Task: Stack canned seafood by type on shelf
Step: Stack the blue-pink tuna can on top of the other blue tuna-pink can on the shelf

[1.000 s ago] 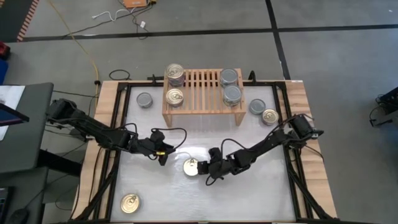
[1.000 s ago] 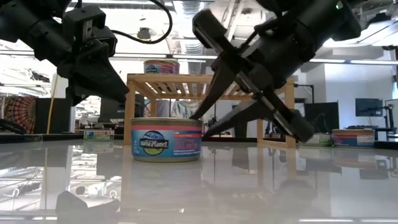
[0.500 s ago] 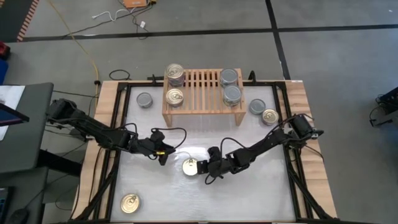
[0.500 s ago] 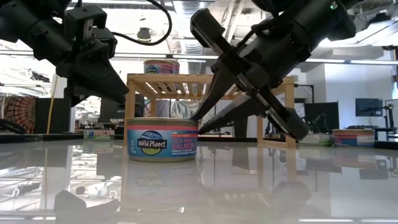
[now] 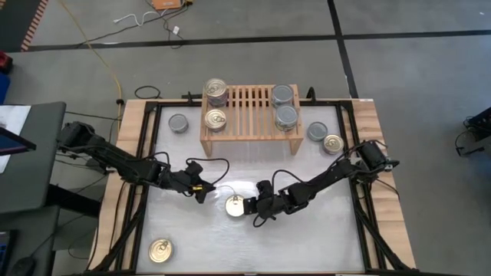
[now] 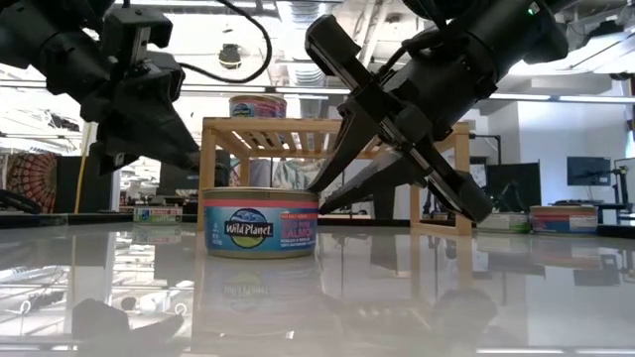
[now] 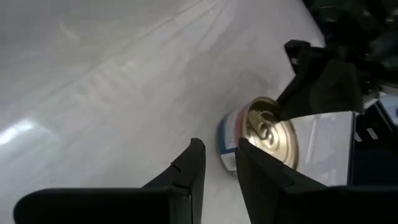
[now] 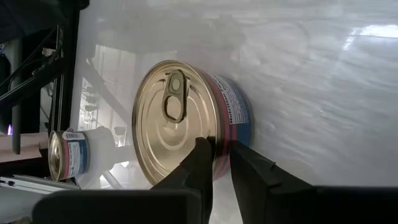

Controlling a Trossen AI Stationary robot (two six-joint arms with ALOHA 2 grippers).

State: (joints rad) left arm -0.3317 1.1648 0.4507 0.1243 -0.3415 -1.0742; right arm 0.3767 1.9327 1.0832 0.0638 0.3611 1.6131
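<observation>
A gold-topped can (image 5: 235, 205) stands upright on the white desk (image 5: 307, 238), well out in front of the shelf (image 5: 249, 100) and roughly level with its left half. The right tool (image 5: 247, 205) is down at this can on the side facing the shelf's right end. From the wrist camera its two fingers (image 8: 202, 158) look to be pinching the can's rim, one over the gold lid and one against the blue and pink label. The can sits flat on the desk.

The left tool (image 5: 201, 195) hangs just off the can's other side, also well in front of the shelf. Its fingers (image 7: 193, 162) are drawn almost together with nothing between them.

On the shelf's left end sit a gold-topped stack (image 5: 215, 90) and a single gold can (image 5: 215, 120); on its right end sit two silver-topped cans (image 5: 283, 95) (image 5: 286, 116). A silver can (image 5: 178, 123) stands on the desk just left of the shelf. Another silver can (image 5: 317, 131) and a gold one (image 5: 332, 143) stand just right of it. One more gold can (image 5: 159, 250) sits far from the shelf, at the desk's near left corner.
</observation>
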